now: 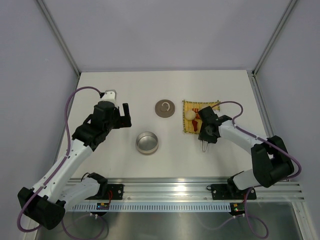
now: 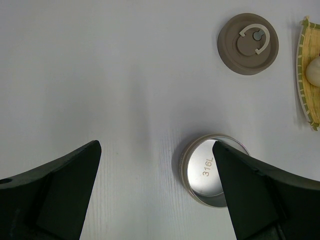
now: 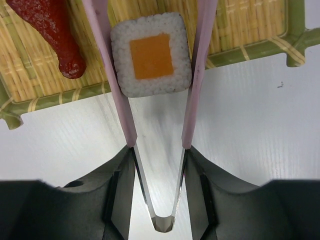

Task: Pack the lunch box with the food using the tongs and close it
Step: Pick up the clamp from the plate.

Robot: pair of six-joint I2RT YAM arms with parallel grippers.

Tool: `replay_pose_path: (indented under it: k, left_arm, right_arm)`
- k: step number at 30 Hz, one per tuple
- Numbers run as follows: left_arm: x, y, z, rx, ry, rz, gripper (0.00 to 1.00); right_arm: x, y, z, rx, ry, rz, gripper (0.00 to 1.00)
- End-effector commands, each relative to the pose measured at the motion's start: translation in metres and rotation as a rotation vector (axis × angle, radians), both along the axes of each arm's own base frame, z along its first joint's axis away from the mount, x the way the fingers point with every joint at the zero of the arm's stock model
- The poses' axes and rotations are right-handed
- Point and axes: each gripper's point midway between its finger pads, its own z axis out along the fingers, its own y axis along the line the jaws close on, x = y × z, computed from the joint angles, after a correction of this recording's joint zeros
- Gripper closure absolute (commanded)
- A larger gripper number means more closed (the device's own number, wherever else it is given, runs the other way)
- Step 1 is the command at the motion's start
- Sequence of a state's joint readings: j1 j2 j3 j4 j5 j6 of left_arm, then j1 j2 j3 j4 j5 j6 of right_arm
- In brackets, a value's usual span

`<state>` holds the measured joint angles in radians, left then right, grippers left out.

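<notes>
Right fingers point(image 3: 116, 192) gripping tongs point(image 3: 193, 75), sushi point(image 3: 151, 55) between, mat point(image 3: 240, 25) beneath

Sushi piece point(image 3: 151, 54) white with an orange square; tongs point(image 3: 112, 75) pale pink; mat point(image 3: 250, 25) yellow woven, green-rimmed; lid point(image 2: 230, 50) grey-brown.

Top view: we look down from above and behind the arm bases onto the whole worktop point(image 1: 125, 90). Left wrist: from behind the left tool point(image 2: 155, 145) we see mid-worktop, sharing the lunch box point(image 2: 202, 175), lid point(image 2: 248, 43) and mat point(image 2: 301, 75) edge with the top view. Right wrist: we sit close over the mat's near edge, looking along the tongs point(image 3: 192, 75).
</notes>
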<state>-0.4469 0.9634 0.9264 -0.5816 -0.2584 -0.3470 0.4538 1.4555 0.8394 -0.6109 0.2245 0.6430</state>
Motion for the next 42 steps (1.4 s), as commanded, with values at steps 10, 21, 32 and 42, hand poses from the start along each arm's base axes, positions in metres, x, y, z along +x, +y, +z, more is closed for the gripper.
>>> replay_pose_path:
  k: [10, 21, 32, 42]
  left_arm:
    - [0.002, -0.002, 0.016, -0.029, -0.064, -0.004, 0.01]
    - [0.003, -0.004, 0.019, -0.035, -0.069, -0.009, 0.01]
    - [0.004, -0.004, 0.018, -0.024, -0.062, -0.012, 0.01]
    - [0.006, -0.005, 0.018, -0.026, -0.061, -0.014, 0.01]
  right_arm:
    - [0.008, -0.002, 0.027, -0.020, -0.076, 0.002, 0.54]
    - [0.017, 0.017, 0.000, 0.025, -0.044, 0.085, 0.45]
    - [0.015, 0.013, -0.011, 0.006, -0.035, 0.058, 0.39]
    - [0.015, 0.010, 0.003, -0.014, -0.064, 0.048, 0.44]
